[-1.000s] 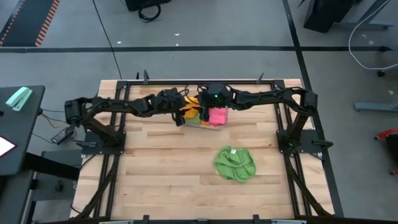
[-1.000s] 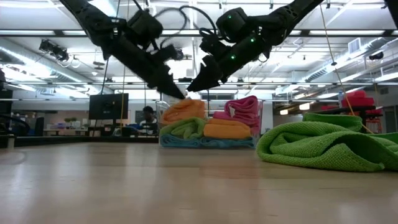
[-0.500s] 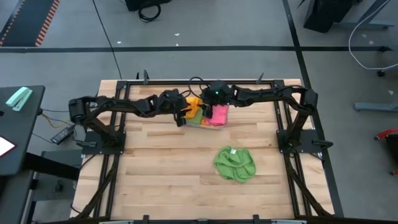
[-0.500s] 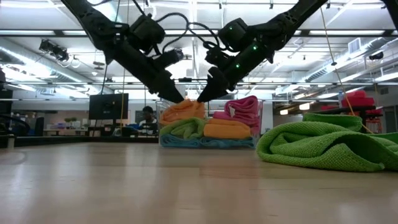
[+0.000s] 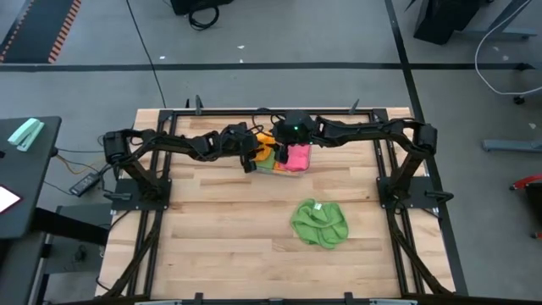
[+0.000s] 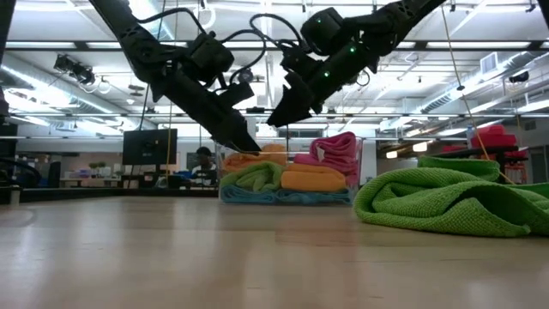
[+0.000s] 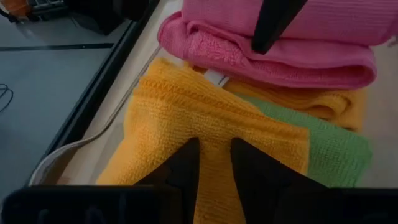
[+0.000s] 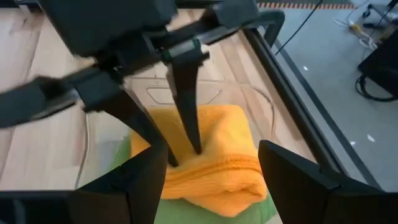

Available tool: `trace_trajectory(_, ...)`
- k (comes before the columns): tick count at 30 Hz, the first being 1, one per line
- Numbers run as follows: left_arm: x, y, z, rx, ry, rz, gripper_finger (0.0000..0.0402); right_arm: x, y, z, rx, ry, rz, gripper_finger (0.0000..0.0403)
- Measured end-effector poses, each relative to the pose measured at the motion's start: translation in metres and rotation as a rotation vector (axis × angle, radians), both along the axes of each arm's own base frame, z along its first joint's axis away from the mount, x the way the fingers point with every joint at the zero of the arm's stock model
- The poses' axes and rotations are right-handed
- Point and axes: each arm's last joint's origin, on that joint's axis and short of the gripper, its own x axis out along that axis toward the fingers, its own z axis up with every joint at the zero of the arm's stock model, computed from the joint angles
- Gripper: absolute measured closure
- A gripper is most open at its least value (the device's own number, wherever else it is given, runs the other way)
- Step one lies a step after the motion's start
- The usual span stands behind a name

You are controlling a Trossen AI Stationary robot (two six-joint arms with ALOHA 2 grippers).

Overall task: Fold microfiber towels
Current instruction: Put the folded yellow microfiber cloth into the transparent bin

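A clear tray [image 6: 225, 196] at the far middle of the table holds stacked microfiber towels. An orange one [image 7: 186, 106] lies on top, beside a pink one [image 7: 292, 43], with green [image 6: 257, 177], orange and blue ones below. My left gripper [image 7: 214, 144] reaches into the tray from the table's left and is part open on the top orange towel [image 5: 264, 144]. My right gripper [image 8: 211, 149] hangs open just above the same towel, touching nothing. A loose green towel [image 5: 320, 223] lies crumpled on the table's near right. My left gripper presses its two parted fingers onto the top orange towel [image 7: 214, 132], near the towel's left part. The fingers slant down from the table's left. The towel rests on the pile in the tray, its top dented where the fingers press in.
Black frame rails [image 5: 254, 111] run along the table's far edge and both sides, close behind the tray. Bare wood lies between the tray and the loose green towel, and across the near left.
My left gripper has come down onto the top orange towel, and the towel's top has sunk under it. My right gripper dipped toward the pile and has come up off it again.
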Motion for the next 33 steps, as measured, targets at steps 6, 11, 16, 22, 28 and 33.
trace_trajectory(6, -0.001, -0.010, 0.015, 0.004, -0.046, -0.020, 0.0308, -0.002, 0.003, -0.002, -0.019, 0.057, 0.011, 0.0142)
trace_trajectory(11, -0.003, -0.017, 0.029, -0.018, -0.106, -0.021, 0.0316, -0.010, 0.006, 0.005, -0.010, 0.090, 0.012, 0.0142)
trace_trajectory(16, -0.014, -0.018, 0.043, -0.082, -0.113, 0.023, 0.0326, -0.016, 0.010, 0.025, -0.034, 0.025, 0.012, 0.0142)
trace_trajectory(22, -0.027, -0.023, 0.055, -0.097, -0.089, 0.026, 0.0335, -0.025, 0.022, 0.050, -0.020, -0.062, 0.011, 0.0142)
trace_trajectory(28, -0.028, -0.023, 0.058, -0.112, -0.094, 0.036, 0.0332, -0.029, 0.050, 0.061, -0.013, -0.067, 0.082, 0.0142)
trace_trajectory(33, -0.016, -0.019, 0.048, -0.111, -0.101, 0.035, 0.0342, -0.040, 0.076, 0.077, -0.011, -0.081, 0.099, 0.0142)
